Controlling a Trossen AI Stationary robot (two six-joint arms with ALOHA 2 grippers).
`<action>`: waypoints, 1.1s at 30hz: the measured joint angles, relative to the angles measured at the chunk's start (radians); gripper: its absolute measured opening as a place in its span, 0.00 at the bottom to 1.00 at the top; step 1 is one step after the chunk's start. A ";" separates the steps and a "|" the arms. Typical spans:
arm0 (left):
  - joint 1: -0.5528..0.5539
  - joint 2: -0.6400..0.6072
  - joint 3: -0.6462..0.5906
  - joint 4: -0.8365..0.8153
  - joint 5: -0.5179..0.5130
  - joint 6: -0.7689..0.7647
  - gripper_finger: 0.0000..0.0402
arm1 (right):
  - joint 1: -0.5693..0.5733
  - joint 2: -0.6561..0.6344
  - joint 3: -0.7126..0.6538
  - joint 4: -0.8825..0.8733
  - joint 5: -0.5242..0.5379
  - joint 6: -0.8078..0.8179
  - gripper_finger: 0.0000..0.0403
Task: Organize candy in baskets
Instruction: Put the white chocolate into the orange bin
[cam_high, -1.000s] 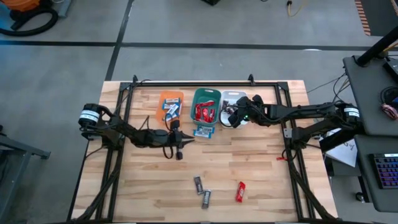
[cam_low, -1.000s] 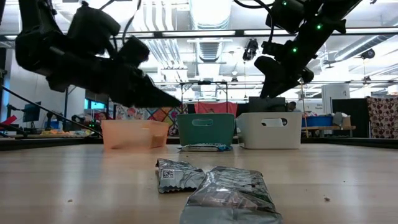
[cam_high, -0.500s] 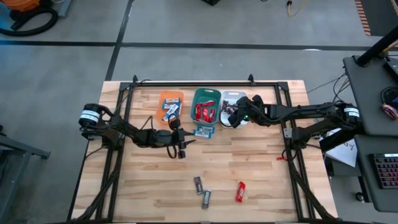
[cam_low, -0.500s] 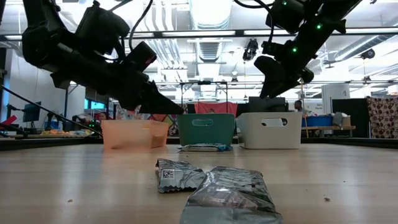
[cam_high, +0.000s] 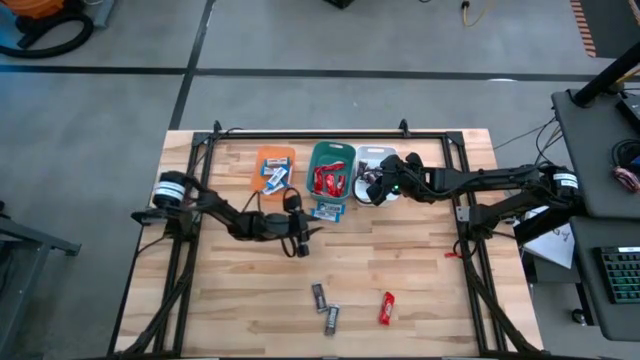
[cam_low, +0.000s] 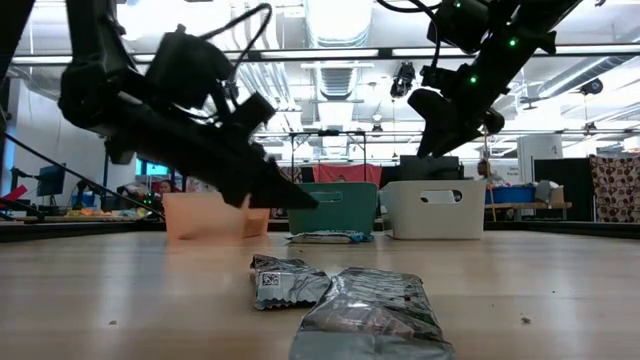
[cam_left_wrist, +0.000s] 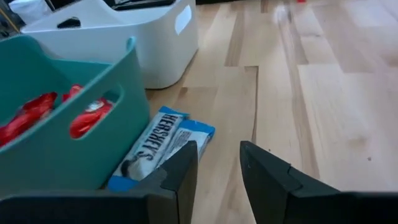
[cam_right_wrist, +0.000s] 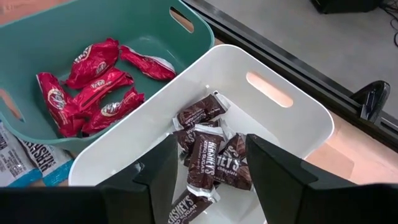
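"HERSHEY'S" was legible on the blue-and-white bar lying by the teal basket. Same brand, w/ "chocolate", showed on dark bars in the white basket. Red wrappers' print unreadable.

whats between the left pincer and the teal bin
In the left wrist view, a blue-and-white bar lies on the table between the left pincer and the teal bin, against its wall.
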 joint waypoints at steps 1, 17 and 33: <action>0.000 0.015 0.009 0.000 0.000 0.001 0.26 | 0.000 0.000 0.000 0.000 0.000 0.000 0.45; 0.002 0.114 0.042 0.009 -0.141 -0.008 0.26 | 0.000 0.000 0.000 -0.005 -0.003 -0.002 0.45; 0.008 0.138 0.076 0.009 -0.177 0.007 0.12 | 0.000 0.000 0.000 -0.006 -0.003 0.005 0.45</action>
